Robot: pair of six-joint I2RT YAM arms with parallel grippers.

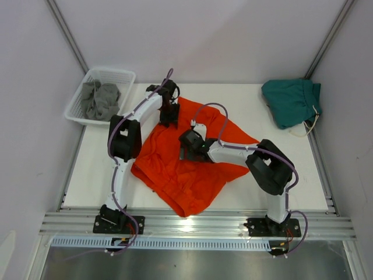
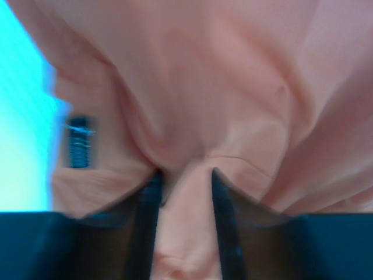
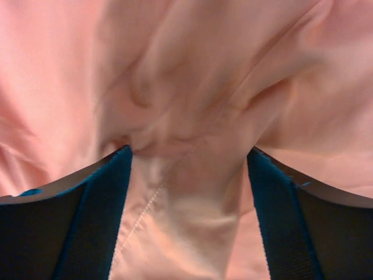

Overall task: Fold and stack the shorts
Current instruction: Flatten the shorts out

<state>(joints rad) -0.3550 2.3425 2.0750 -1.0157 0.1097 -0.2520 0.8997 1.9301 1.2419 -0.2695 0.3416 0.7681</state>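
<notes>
The orange shorts (image 1: pixel 175 169) lie crumpled across the middle of the table. My left gripper (image 1: pixel 169 116) is down on their far edge. In the left wrist view its fingers (image 2: pixel 150 198) stand a little apart, open, with a ridge of orange cloth (image 2: pixel 183 221) lying between them. My right gripper (image 1: pixel 187 153) rests on the shorts' middle. Its jaws are wide open around a loose fold of orange cloth (image 3: pixel 186 198), which touches neither finger (image 3: pixel 111 192). The dark teal shorts (image 1: pixel 289 102) sit bunched at the far right corner, a white drawstring (image 1: pixel 310 125) trailing off them.
A white basket (image 1: pixel 78 99) holding grey cloth (image 1: pixel 100 99) stands on the table's far left corner. Metal rails run along the near edge (image 1: pixel 198 224). Grey walls close in on both sides.
</notes>
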